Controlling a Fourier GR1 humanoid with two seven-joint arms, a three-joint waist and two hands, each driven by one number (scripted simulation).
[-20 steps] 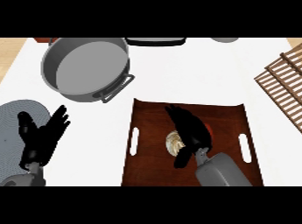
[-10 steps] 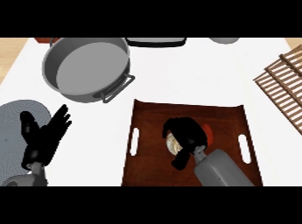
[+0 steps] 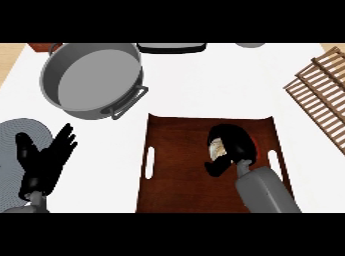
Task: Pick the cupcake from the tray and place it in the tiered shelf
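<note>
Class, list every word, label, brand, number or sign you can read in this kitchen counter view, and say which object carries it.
None: no readable text anywhere.
The pan, tray, cupcake, wooden shelf and grey mat are all unmarked.
The left hand and right hand carry no markings either.

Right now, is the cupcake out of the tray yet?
No, still in the tray. The right hand curls round the cupcake over the tray's floor; the shelf holds nothing visible.

right hand point(image 3: 232, 146) curled round cupcake point(image 3: 217, 148) on brown tray point(image 3: 175, 165); left hand point(image 3: 46, 157) open beside grey pan point(image 3: 92, 79)
</note>
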